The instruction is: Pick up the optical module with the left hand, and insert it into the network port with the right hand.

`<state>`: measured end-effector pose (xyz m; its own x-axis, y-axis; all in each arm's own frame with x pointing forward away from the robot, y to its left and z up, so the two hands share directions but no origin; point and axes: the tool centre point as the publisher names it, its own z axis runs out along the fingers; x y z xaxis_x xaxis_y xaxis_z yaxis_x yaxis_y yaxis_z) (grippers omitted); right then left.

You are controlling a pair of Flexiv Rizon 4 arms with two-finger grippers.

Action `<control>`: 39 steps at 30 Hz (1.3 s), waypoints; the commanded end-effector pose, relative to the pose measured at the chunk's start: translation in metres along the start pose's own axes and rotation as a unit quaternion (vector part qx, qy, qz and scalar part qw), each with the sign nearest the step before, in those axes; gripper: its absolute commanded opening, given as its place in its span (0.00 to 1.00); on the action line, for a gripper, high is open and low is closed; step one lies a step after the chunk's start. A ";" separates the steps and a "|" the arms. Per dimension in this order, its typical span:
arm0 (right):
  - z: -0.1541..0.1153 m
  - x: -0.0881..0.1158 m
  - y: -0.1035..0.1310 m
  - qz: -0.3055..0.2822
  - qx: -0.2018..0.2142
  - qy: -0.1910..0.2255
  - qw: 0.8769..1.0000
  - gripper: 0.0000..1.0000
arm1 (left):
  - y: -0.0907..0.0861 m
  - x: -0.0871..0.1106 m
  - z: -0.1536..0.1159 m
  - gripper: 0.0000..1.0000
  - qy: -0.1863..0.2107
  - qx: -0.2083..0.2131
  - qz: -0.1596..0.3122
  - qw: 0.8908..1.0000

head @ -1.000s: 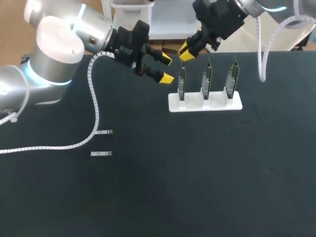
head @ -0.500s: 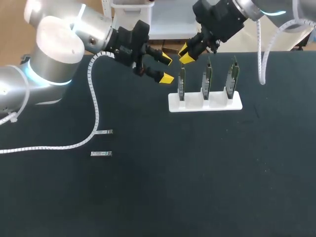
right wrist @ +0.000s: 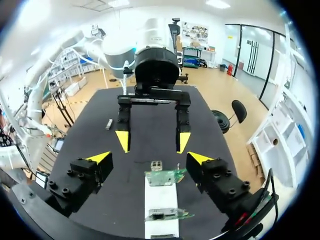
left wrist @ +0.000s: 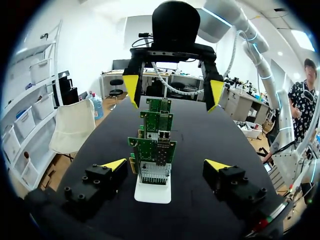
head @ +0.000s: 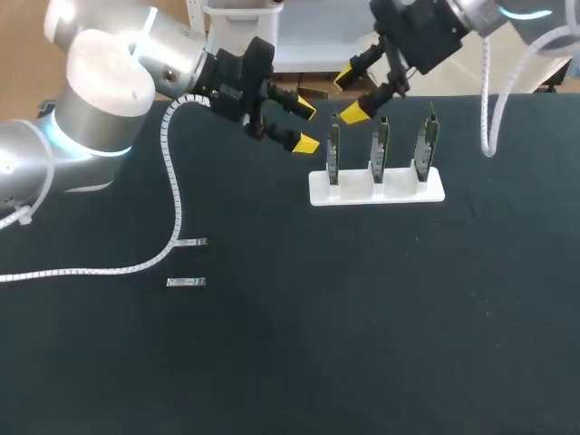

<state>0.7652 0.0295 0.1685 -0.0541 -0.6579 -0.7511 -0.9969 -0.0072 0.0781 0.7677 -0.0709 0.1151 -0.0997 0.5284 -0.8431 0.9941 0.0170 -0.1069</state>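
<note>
Well to the left of the white stand (head: 376, 192), on the black table (head: 362, 326), two small silver pieces lie flat and apart from each other. The first optical module (head: 190, 242) is just beside the low bend of the white ribbed cable (head: 172, 195) that trails from the left arm (head: 100, 100); whether it touches the cable I cannot tell. The second optical module (head: 186, 283) lies slightly farther from the stand and is clear of the cable; neither module is in a claw.

Nearer the stand, just off its left end and above the table, the left gripper (head: 306, 127) hangs with its yellow-tipped fingers spread wide and nothing between them; its wrist view looks straight along the stand, which sits ahead of the fingers.

The stand itself holds three green circuit boards upright in a row: the left board (head: 333, 149), the middle board (head: 381, 145) and the right board (head: 426, 140). The left wrist view shows a metal network port (left wrist: 161, 152) on the nearest board.

Above and behind the stand's left end, over the left board, the right gripper (head: 350, 96) hovers on the right arm (head: 435, 27); its fingers also stand wide apart and hold nothing. In both wrist views the two claws face each other across the stand.
</note>
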 end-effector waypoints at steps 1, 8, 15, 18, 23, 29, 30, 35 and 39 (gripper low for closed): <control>-0.015 0.007 -0.001 0.011 -0.007 -0.020 1.000 1.00 | 0.000 -0.001 0.000 1.00 0.002 0.000 -0.001 1.000; -0.024 0.010 0.001 0.016 -0.011 -0.028 0.999 1.00 | 0.000 -0.001 0.000 1.00 0.002 0.000 -0.001 1.000; -0.025 0.008 0.005 0.004 -0.002 -0.032 0.999 0.00 | 0.000 -0.001 0.000 1.00 0.002 0.000 -0.001 1.000; -0.025 0.007 0.005 0.002 0.001 -0.031 1.000 0.00 | 0.000 -0.001 0.000 1.00 0.002 0.000 -0.001 1.000; -0.024 0.003 0.004 -0.004 0.007 -0.030 1.000 0.00 | 0.000 -0.001 0.000 1.00 0.002 0.000 -0.001 1.000; -0.019 -0.003 0.001 -0.012 0.008 -0.030 0.999 0.00 | 0.000 -0.001 0.000 1.00 0.002 0.000 -0.001 1.000; -0.017 -0.004 0.000 -0.013 0.008 -0.030 0.999 0.00 | 0.000 -0.001 0.000 1.00 0.002 0.000 -0.001 1.000; -0.011 -0.007 -0.005 -0.019 0.001 -0.027 0.999 0.00 | 0.000 -0.001 0.000 1.00 0.002 0.000 -0.001 1.000; -0.006 -0.006 -0.009 -0.020 -0.005 -0.025 0.999 0.00 | 0.000 -0.001 0.000 1.00 0.002 0.000 -0.001 1.000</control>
<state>0.7660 0.0253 0.1794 -0.0169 -0.6176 -0.7863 -0.9988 -0.0262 0.0421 0.7677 -0.0709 0.1151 -0.0996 0.5285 -0.8431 0.9941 0.0170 -0.1068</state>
